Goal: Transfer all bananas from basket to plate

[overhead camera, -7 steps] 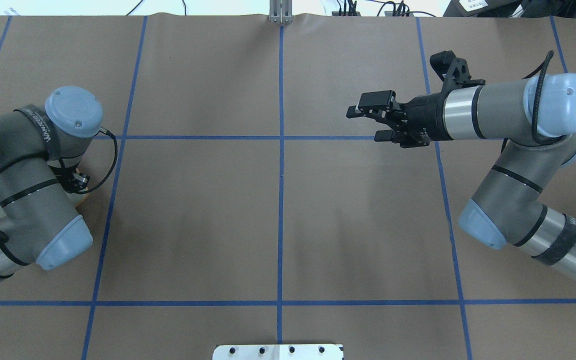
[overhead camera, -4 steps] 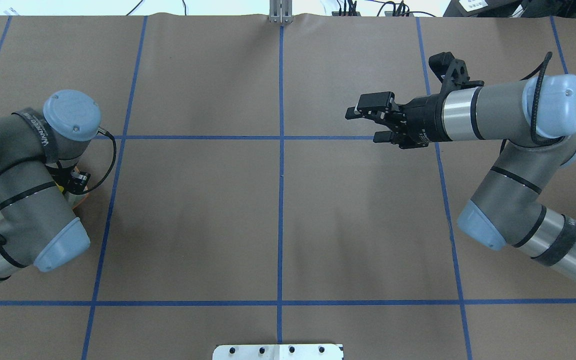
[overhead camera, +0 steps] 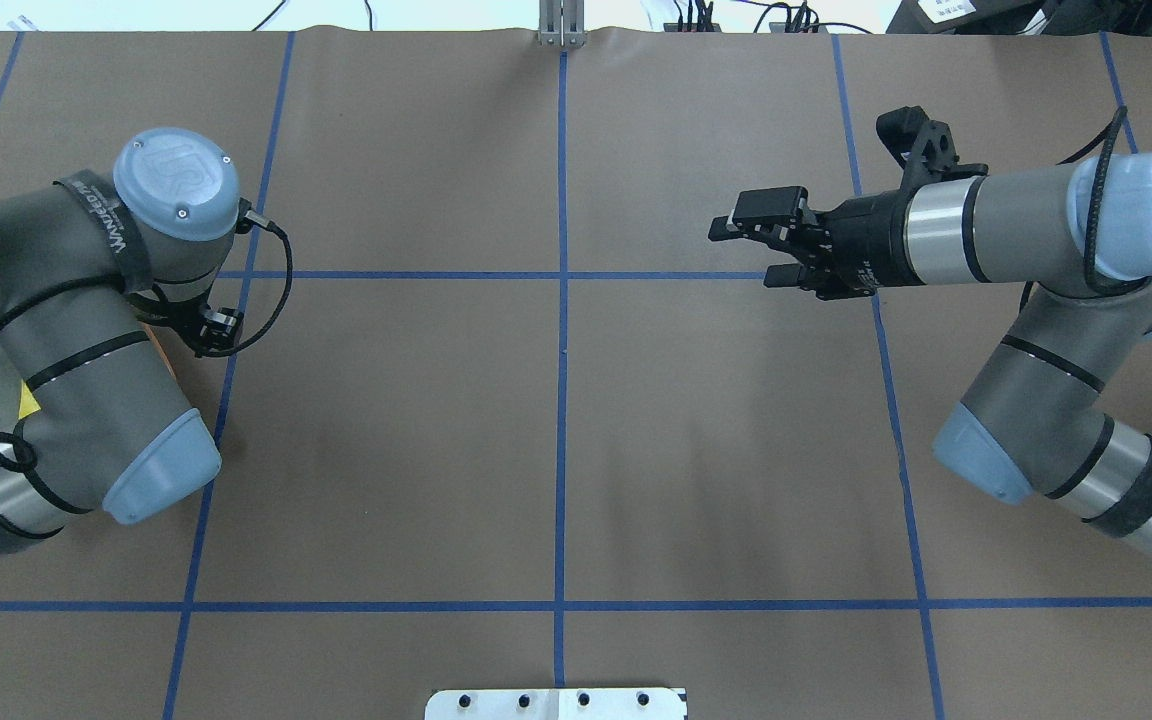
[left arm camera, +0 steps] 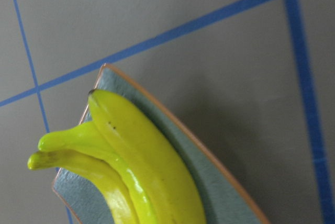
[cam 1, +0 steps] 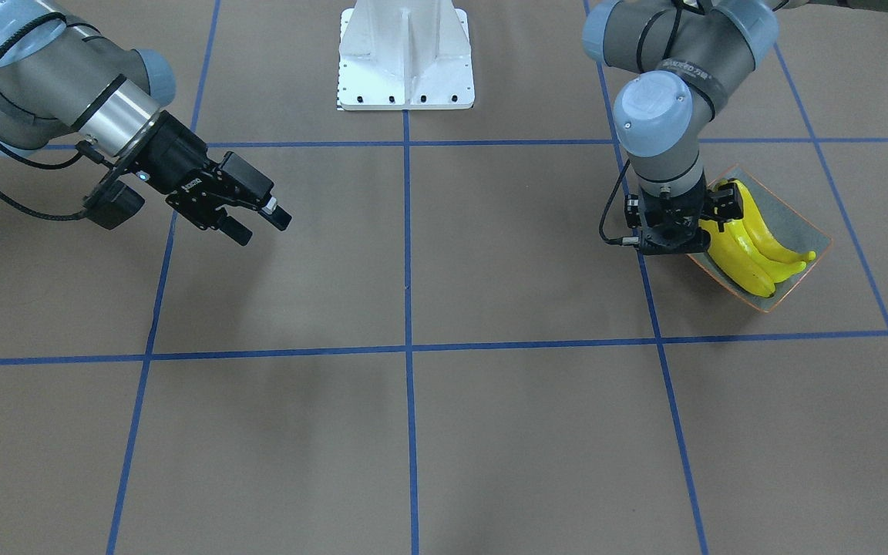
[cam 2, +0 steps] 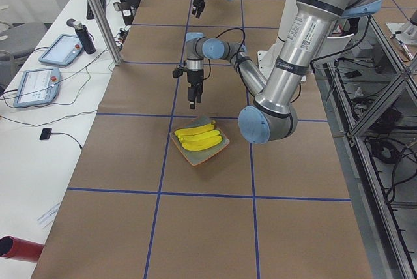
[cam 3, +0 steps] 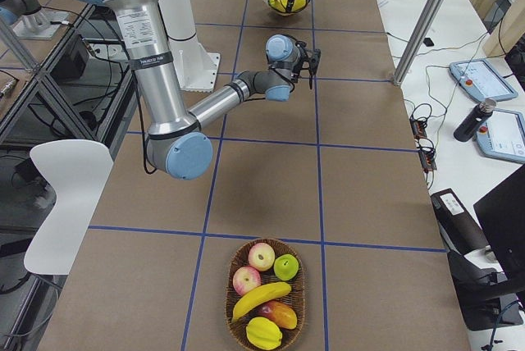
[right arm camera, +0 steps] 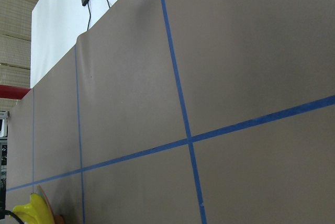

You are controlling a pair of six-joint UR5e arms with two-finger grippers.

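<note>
Left gripper point(cam 1: 671, 239) open, empty, beside bananas point(cam 1: 752, 250) on plate point(cam 1: 802, 223); right gripper point(overhead camera: 758, 250) spread, empty, above brown table point(cam 1: 274, 439), blue tape point(cam 1: 407, 254).

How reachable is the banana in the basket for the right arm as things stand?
Probably yes: the right pincer is open and empty, the banana lies uncovered in the basket, and nothing shows between them.
</note>
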